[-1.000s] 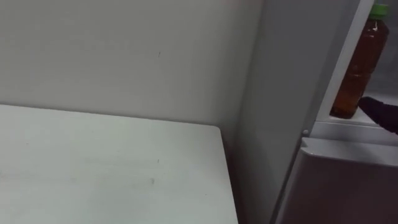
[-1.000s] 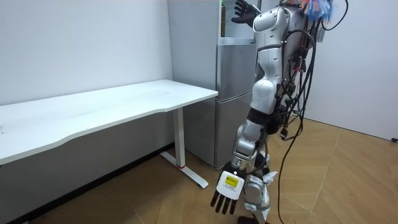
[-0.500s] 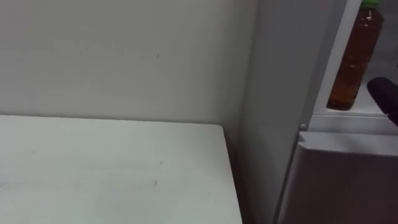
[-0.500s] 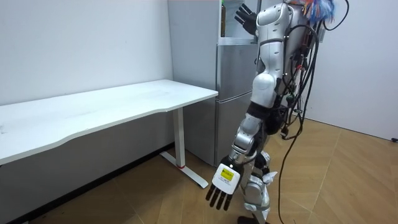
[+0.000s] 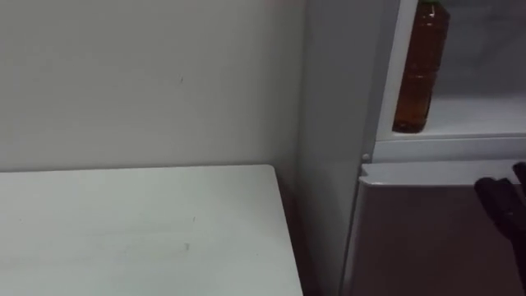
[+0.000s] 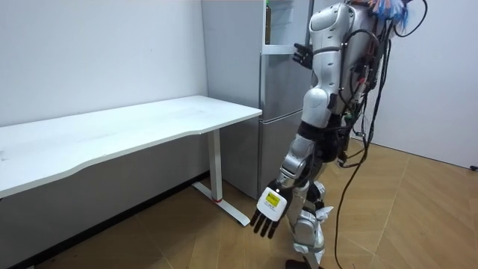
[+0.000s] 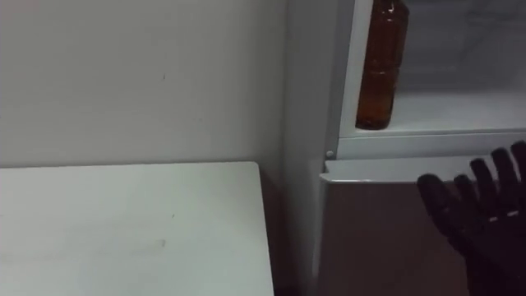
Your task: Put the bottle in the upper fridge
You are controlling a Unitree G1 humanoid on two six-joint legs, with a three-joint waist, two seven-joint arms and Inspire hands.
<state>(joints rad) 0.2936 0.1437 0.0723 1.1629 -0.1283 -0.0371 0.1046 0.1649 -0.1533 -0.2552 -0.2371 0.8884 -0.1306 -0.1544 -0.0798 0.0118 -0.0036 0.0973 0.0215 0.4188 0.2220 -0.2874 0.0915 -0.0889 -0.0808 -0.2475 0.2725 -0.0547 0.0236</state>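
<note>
An amber bottle (image 5: 419, 70) (image 7: 380, 66) stands upright on the white shelf (image 7: 444, 111) at the left of the open upper fridge compartment, and nothing touches it. My right hand (image 7: 477, 210) (image 5: 501, 197) is open with spread fingers, below the shelf and in front of the grey lower door (image 7: 370, 238), clear of the bottle. In the room view the right hand (image 6: 302, 54) is raised at the fridge (image 6: 280, 112). The left hand (image 6: 267, 214) hangs open beside my leg, holding nothing.
A white table (image 5: 140, 230) (image 6: 134, 127) stands against the wall, its end close to the fridge's left side. I stand on the wooden floor right in front of the fridge.
The right hand has drawn back from beside the bottle and sunk below the shelf, in front of the lower door. The bottle stays on the shelf. The eye view has shifted.
</note>
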